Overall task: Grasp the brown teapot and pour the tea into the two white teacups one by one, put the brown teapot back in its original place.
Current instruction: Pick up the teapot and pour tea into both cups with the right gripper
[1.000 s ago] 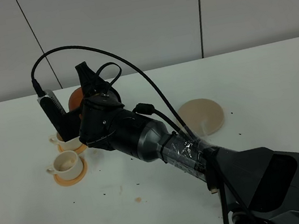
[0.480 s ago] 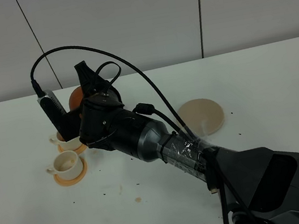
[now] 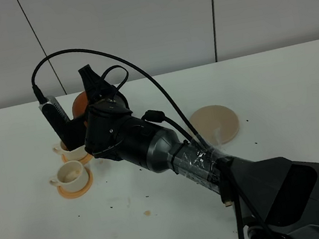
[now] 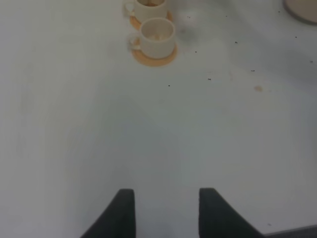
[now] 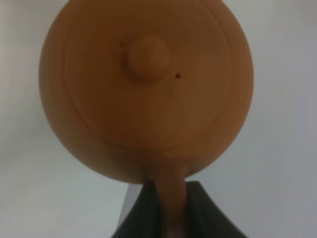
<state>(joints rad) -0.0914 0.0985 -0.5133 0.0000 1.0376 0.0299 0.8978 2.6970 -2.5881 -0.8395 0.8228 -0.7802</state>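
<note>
Teapot (image 5: pixel 146 89) is clamped in right gripper (image 5: pixel 171 208), half hidden by the arm (image 3: pixel 152 148) near cups (image 4: pixel 157 35); left gripper (image 4: pixel 166 213) is held parted; coaster (image 3: pixel 214 124) is seen well apart.

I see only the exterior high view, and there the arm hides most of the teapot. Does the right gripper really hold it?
Observer: Yes. In the right wrist view the right gripper is shut on the handle of the teapot.
Operator: Is the lid on?
Observer: Yes, the lid sits on the pot, knob in the middle.
Operator: Where is the left gripper?
Observer: The left gripper is open and empty, over bare table.
</note>
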